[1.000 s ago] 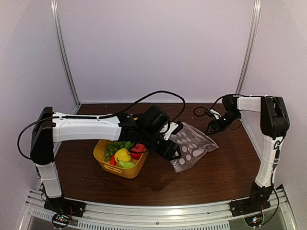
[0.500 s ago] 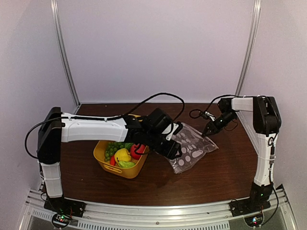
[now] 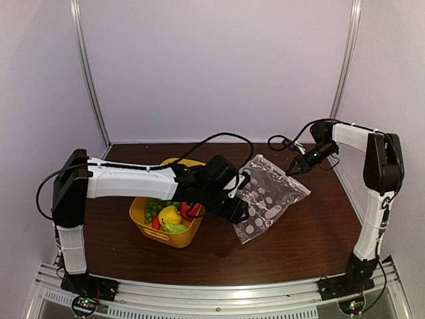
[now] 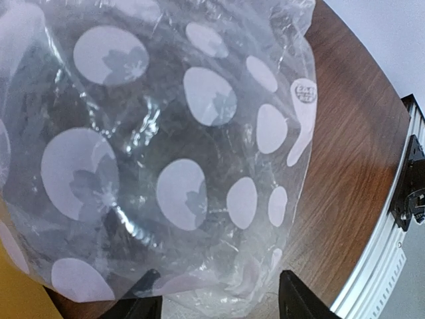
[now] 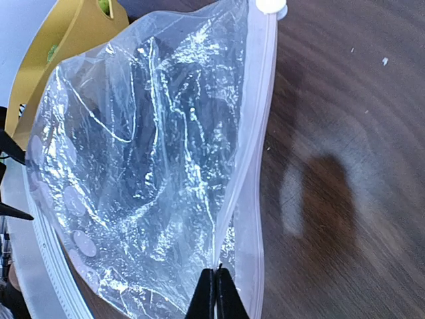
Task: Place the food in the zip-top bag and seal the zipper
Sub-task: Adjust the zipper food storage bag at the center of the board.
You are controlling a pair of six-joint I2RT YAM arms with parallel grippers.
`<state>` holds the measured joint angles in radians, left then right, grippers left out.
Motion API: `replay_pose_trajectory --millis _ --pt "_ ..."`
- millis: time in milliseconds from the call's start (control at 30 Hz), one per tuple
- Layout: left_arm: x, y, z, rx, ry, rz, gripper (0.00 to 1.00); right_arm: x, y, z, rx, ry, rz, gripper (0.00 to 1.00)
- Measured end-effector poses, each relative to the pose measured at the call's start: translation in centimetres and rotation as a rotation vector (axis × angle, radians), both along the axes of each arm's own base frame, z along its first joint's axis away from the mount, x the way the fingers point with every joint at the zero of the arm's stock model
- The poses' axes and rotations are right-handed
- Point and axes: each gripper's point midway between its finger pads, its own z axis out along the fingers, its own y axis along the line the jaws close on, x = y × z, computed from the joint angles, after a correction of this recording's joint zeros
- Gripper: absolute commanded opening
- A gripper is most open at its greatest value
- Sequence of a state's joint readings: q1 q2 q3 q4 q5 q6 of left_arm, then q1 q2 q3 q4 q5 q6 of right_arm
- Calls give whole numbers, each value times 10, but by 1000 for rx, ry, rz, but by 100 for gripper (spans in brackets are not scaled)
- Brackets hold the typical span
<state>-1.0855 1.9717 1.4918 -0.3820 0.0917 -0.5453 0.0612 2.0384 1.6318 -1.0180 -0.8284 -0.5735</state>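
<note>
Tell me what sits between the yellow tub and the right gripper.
Top view: the left gripper, then the zip-top bag, whose edge the right gripper pinches.

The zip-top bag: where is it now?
In the top view, the zip-top bag lies right of centre on the table, between the yellow tub and the right gripper, which pinches its zipper.

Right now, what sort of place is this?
Probably a robot-lab test booth: plain white walls with metal posts, left arm and right arm bolted to an aluminium rail at a wooden table, and toy food in a yellow tub.
</note>
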Motion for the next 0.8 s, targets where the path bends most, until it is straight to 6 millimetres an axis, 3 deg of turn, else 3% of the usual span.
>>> replay_pose_trajectory --millis 167,333,433,500,567,633,700,800 --pt "1 1 5 -16 -15 3 62 4 -16 83 -54 -198 -35 0" --pt "-3 10 35 -75 -50 6 64 10 -38 178 -152 -459 -104 0" --pt "-4 16 61 -125 -86 15 64 -7 -44 236 -194 -630 -143 0" --pt "-4 22 77 -155 -111 25 64 -28 -40 257 -211 -707 -130 0" --pt "-4 29 89 -174 -136 40 65 -57 -25 262 -223 -755 -79 0" --pt "-3 37 98 -183 -162 61 65 -79 -7 248 -233 -761 -10 0" --pt "-1 42 104 -184 -182 79 65 -100 13 213 -255 -719 81 0" --pt "3 47 106 -175 -204 107 65 -120 38 142 -308 -592 209 2"
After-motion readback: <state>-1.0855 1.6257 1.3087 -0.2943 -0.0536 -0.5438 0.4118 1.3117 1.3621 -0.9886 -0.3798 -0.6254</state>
